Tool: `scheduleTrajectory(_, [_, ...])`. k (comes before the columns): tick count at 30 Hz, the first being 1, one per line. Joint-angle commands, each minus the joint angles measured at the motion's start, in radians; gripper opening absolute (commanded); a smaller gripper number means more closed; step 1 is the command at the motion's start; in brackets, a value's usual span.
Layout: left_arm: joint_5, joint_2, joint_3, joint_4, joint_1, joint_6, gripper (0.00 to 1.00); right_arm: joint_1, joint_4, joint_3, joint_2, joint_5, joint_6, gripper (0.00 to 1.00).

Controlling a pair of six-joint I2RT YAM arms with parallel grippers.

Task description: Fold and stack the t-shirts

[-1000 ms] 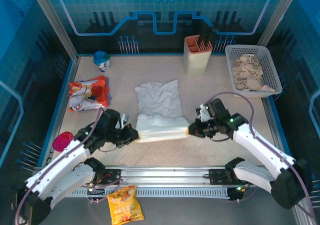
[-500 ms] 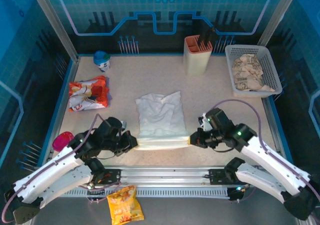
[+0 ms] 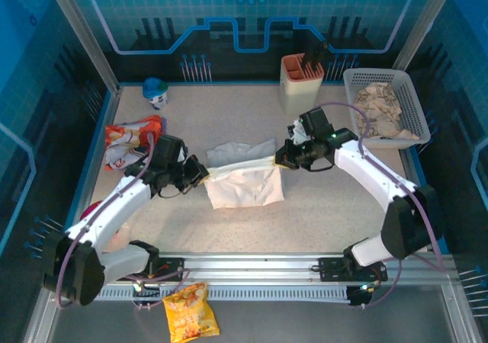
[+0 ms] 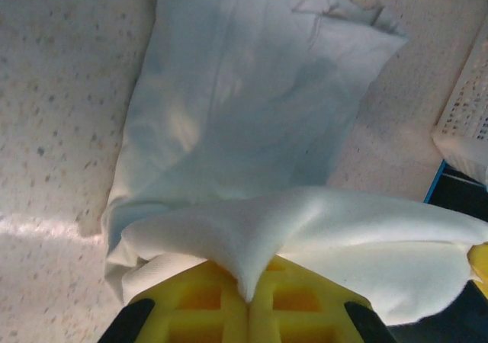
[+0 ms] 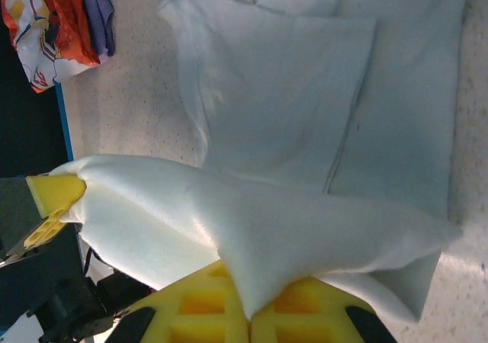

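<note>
My left gripper (image 3: 201, 174) and right gripper (image 3: 280, 158) each clamp the hem of the white t-shirt (image 3: 245, 189). The wrist views show my yellow pads (image 4: 206, 301) biting fabric. The hem has travelled toward twelve o'clock, folding over.

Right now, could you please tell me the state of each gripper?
Left gripper: shut on the t-shirt, pinching one edge.
Right gripper: shut on the same t-shirt's opposite edge.

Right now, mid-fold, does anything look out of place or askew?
A yellow snack bag lies off the table, in front of the arms' mounting rail. The t-shirt is held between the left tool and right tool, both shut on its edge; its far end looks rumpled.
</note>
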Motion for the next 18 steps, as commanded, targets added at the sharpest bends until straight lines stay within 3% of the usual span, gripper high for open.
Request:
scheduleTrajectory(1, [0.065,0.072,0.051,0.076,0.040,0.064,0.00,-0.031,0.019,0.063,0.061,-0.048,-0.049,0.00])
scheduleTrajectory(11, [0.111,0.280,0.230,0.077,0.094,0.137,0.00,-0.073,0.039,0.155,0.197,-0.085,-0.061,0.00])
scheduleTrajectory(18, [0.156,0.399,0.264,0.114,0.133,0.145,0.00,-0.096,0.071,0.199,0.294,-0.122,-0.069,0.00])
